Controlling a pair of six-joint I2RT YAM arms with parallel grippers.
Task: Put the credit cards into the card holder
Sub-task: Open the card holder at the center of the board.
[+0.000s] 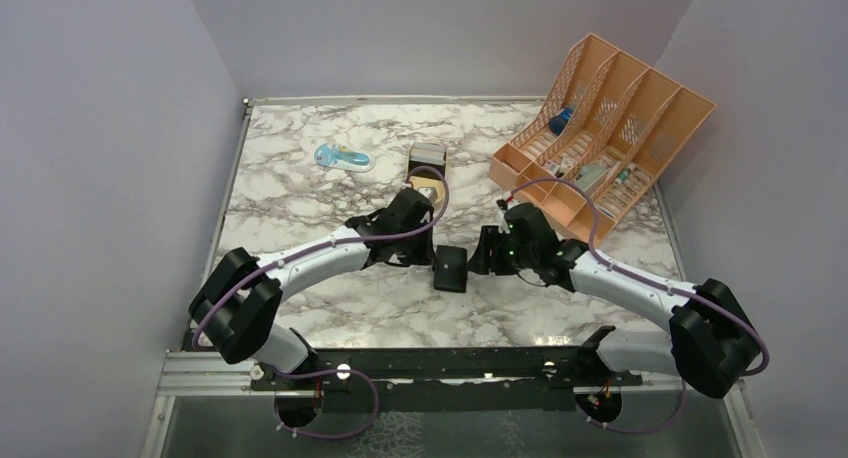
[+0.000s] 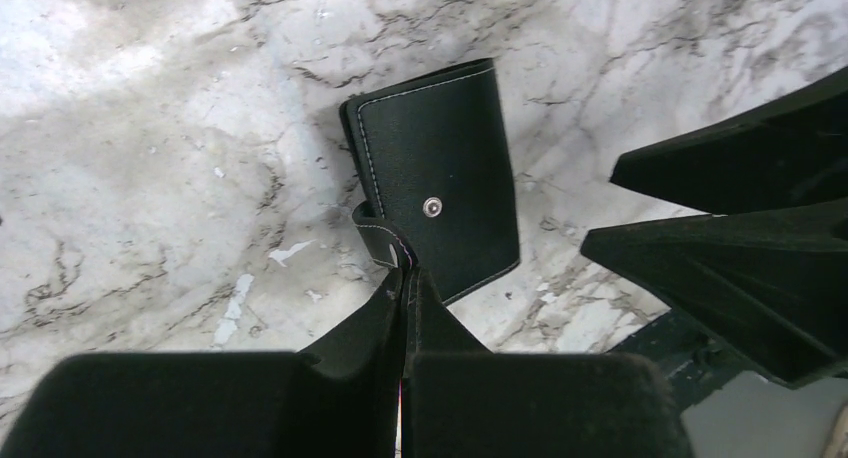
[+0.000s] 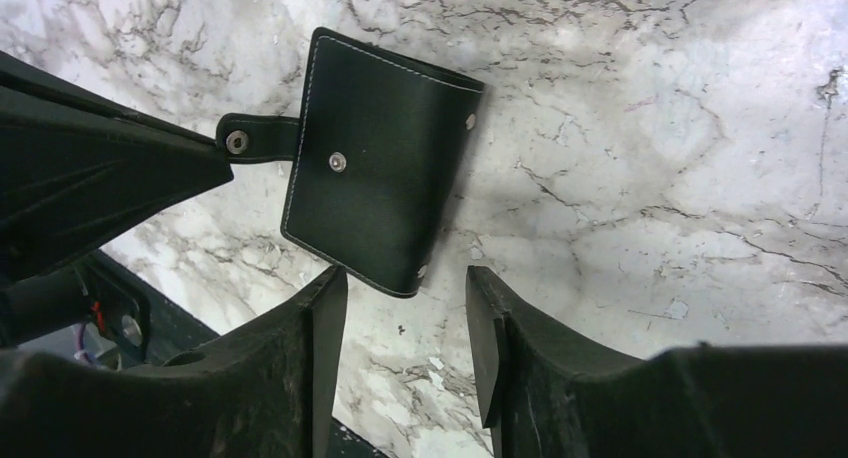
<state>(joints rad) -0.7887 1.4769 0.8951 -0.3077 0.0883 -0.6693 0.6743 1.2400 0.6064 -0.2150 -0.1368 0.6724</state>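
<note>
Now pinches the strap [image 3: 262, 136] of the holder [image 1: 451, 268] with the left gripper [image 2: 400, 268], fingers pressed tight together on that tab, just off the holder's left edge. Finds the holder closed, black face up, flat on the table [image 1: 300, 178], midway between the two wrists. Shows the snap undone: bare stud [image 3: 338, 161] on the holder's face, strap sticking out sideways. Sets the right gripper [image 3: 405, 275] just right of the holder and slightly nearer the bases, fingers about half apart, gripping nothing. Puts the holder's near corner at the mouth of that gap, seemingly between the tips; cannot tell whether touching or hovering above. Runs the holder's long axis roughly near-to-far in the top view, so slantwise to the right fingers' line of closing, with most of the holder ahead and a little left of them. Reads as the opening step: probably calls for pinning or gripping the holder's right side with the free fingers, then swinging the cover over by the strap. Judges both grippers equally near the holder, left attached, right free. Risks dragging the whole holder instead of opening it. Makes out no card for certain; only a gold tin [image 1: 427, 154] and a pale shape [image 1: 428, 183] beyond the holder, partly hidden by the left wrist.
</note>
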